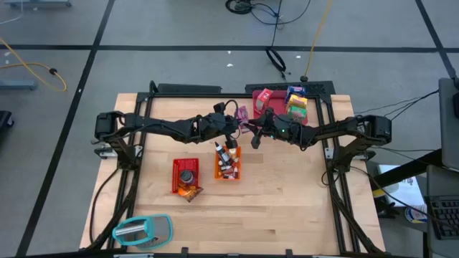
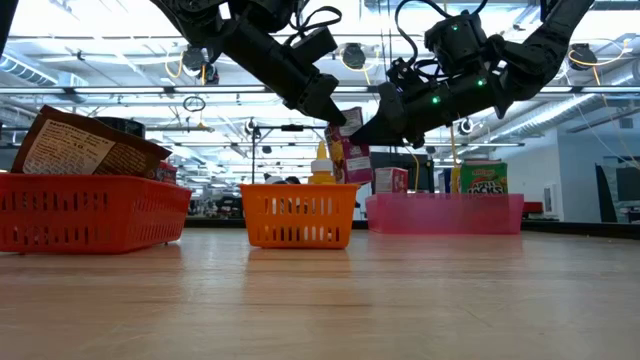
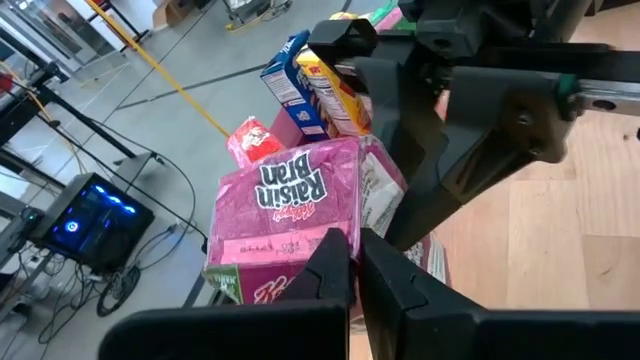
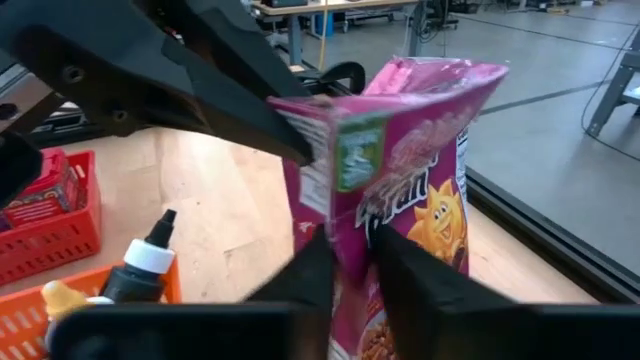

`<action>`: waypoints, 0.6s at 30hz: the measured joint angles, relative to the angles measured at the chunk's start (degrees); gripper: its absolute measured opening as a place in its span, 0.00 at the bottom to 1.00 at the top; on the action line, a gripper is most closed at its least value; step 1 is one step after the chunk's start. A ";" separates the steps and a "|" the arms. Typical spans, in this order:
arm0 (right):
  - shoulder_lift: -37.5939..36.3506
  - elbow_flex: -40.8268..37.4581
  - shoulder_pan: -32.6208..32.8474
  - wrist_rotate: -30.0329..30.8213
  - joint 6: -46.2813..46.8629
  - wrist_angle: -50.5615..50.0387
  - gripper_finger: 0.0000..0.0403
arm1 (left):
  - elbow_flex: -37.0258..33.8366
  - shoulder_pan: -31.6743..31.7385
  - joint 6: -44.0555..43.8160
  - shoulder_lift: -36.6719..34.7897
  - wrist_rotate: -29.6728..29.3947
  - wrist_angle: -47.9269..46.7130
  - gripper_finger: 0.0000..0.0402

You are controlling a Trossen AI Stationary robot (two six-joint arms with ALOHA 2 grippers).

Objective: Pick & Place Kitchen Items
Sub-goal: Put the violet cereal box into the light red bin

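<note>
Left wrist view shows the pink Raisin Bran carton (image 3: 290, 215) best: a glossy magenta box with white lettering on its upper panel, a pale label strip below it, and creased, slightly crushed edges. The left claw (image 3: 355, 270) has its dark fingers pressed together on the carton's edge. From the right wrist view the same carton (image 4: 400, 190) shows its other face, with a cartoon sun, a green patch near one corner and a dented, flared top; the right claw (image 4: 345, 265) is still closing its fingers on the carton's side edge. So both claws are at the one carton, held in the air between them.

In the high view the carton (image 1: 244, 123) hangs above the orange bin (image 1: 228, 172), toward the pink tray (image 1: 255, 96) side of it, with the left claw (image 1: 233, 133) and right claw (image 1: 255, 133) meeting there. The orange bin holds small bottles, one with a yellow body (image 2: 321, 170) and one dark with a white collar (image 4: 140, 270). Left of the orange bin on the worktop (image 1: 287, 201) sits the red bin (image 1: 186, 176), holding a dark can (image 1: 187, 175). Beyond the orange bin, the pink tray carries more cartons, red (image 1: 264, 95), blue (image 1: 295, 91) and yellow-green (image 1: 297, 106).
</note>
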 joint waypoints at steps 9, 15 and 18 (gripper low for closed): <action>0.00 0.09 -0.01 -0.34 -0.23 -1.23 0.01 | 0.02 -0.11 -0.61 0.00 -0.88 0.02 0.01; 0.00 0.20 -0.15 0.04 -0.84 -1.31 0.00 | 0.11 -0.54 -2.06 -0.26 -5.98 -0.61 0.02; 0.00 0.22 -0.63 0.03 -0.86 -1.73 0.00 | 0.13 -0.74 -2.36 -0.62 -7.49 -1.26 0.06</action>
